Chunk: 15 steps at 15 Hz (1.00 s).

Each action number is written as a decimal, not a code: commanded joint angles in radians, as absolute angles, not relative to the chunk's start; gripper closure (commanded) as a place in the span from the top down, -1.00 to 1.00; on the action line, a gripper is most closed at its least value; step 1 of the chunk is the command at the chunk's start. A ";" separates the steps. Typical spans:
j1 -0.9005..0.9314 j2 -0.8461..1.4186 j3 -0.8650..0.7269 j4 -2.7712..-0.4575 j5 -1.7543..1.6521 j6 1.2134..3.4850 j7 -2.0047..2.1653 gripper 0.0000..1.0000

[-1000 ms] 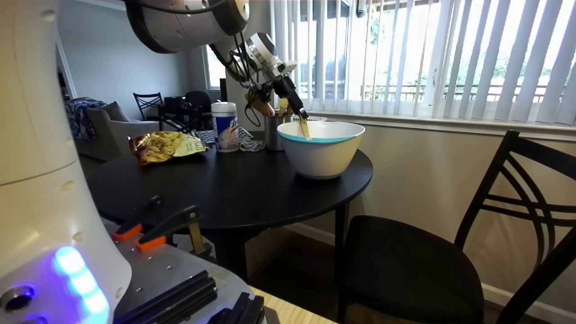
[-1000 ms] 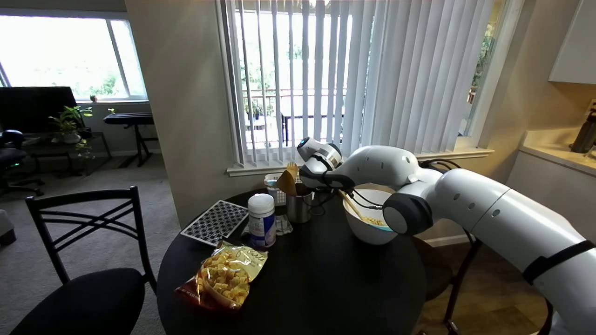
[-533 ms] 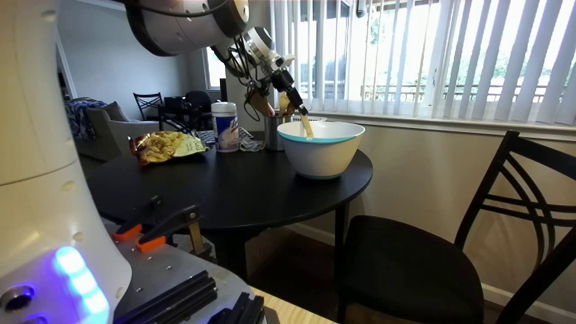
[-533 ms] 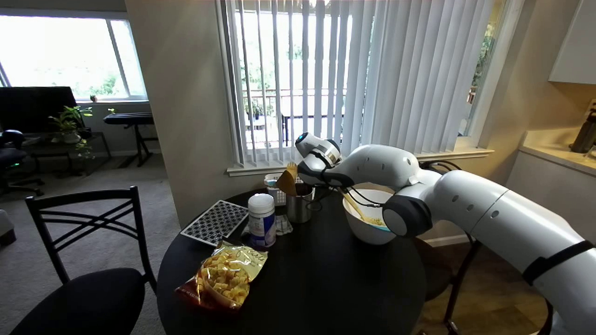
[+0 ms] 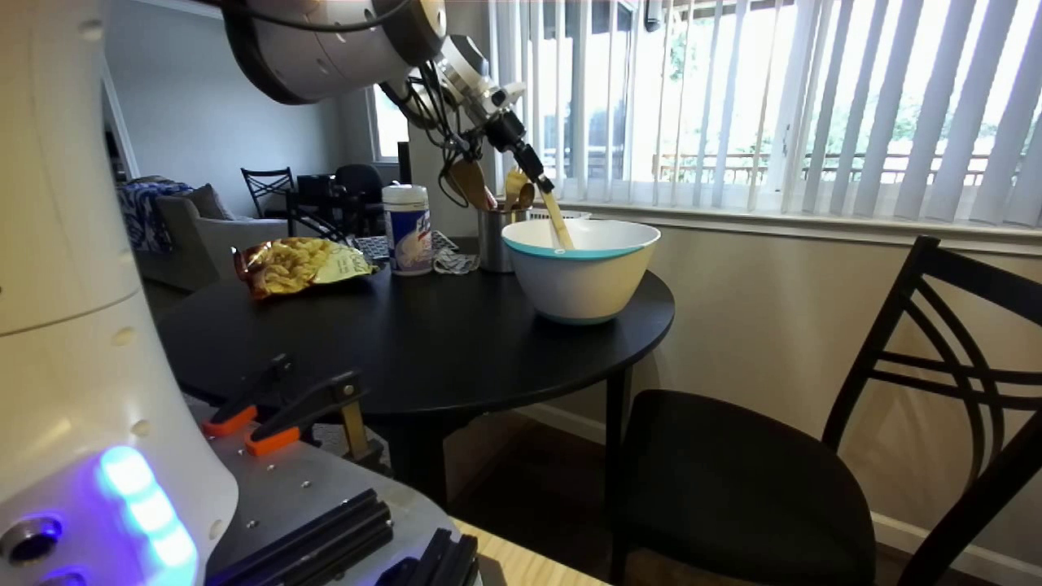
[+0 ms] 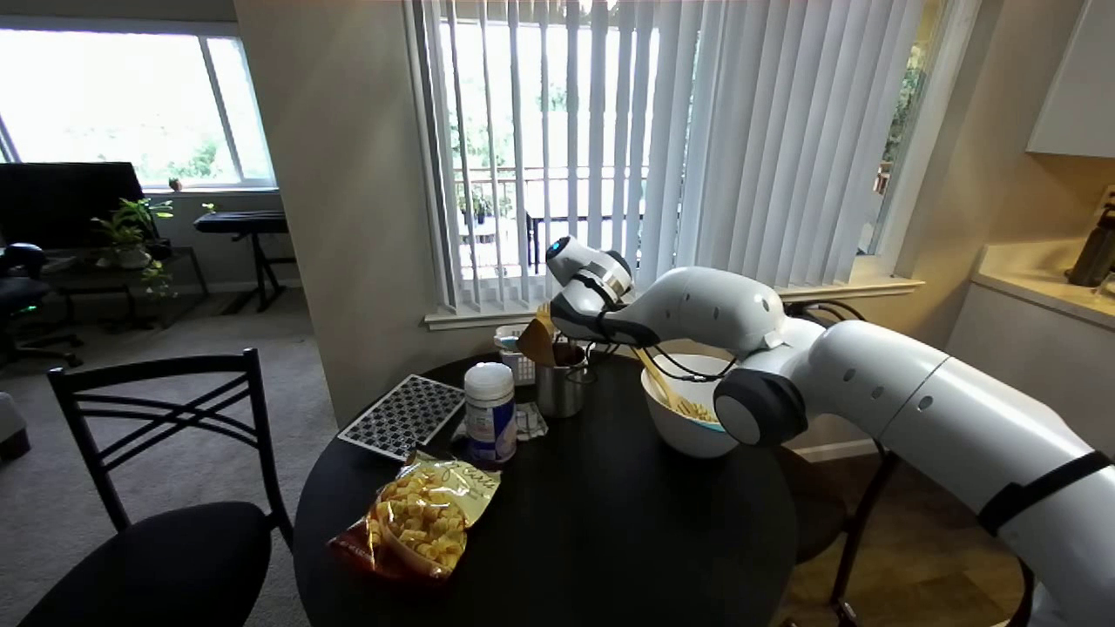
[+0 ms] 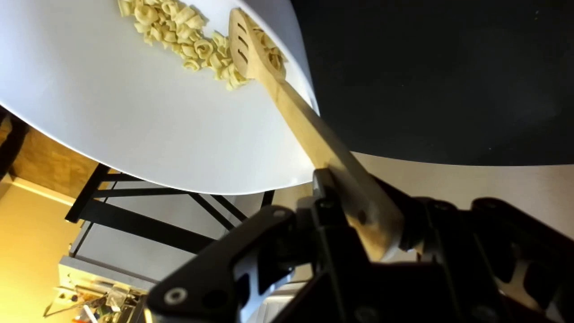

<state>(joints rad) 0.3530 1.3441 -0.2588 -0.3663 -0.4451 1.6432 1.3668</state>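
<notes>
My gripper (image 7: 352, 184) is shut on the upper end of a pale wooden slotted spoon (image 7: 296, 105), with a dark finger on either side of the handle. The spoon slants down into a big white bowl (image 7: 134, 121), its slotted head close to the wall and over short curly pasta (image 7: 184, 31). Whether the head touches the pasta I cannot tell. In an exterior view the gripper (image 5: 545, 185) hangs above the rim of the turquoise-edged bowl (image 5: 582, 281). In another exterior view the arm hides the fingers, but the spoon handle (image 6: 655, 376) and pasta (image 6: 694, 411) show.
Beside the bowl on the round black table (image 5: 391, 350) stands a metal holder (image 5: 495, 244) of wooden utensils. A wipes canister (image 5: 408, 232), a snack bag (image 5: 297, 268) and a patterned board (image 6: 405, 416) lie farther off. A black chair (image 5: 733, 480) is near the table.
The gripper has risen in an exterior view. The spoon has come up with it, and more of its handle shows above the bowl's rim. The bowl stays put.
</notes>
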 commanded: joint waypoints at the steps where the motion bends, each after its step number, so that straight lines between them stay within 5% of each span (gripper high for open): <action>1: 0.360 1.325 -0.283 -0.366 -0.423 1.571 1.367 -0.85; 13: 0.303 1.180 -0.198 -0.414 -0.325 1.207 1.349 -0.86; 14: 0.302 1.177 -0.197 -0.413 -0.321 1.199 1.344 -0.16; 15: 0.300 1.199 -0.206 -0.373 -0.312 1.179 1.337 -0.24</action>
<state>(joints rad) 0.3049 1.2206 -0.2160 -0.3647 -0.3460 1.2281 1.3618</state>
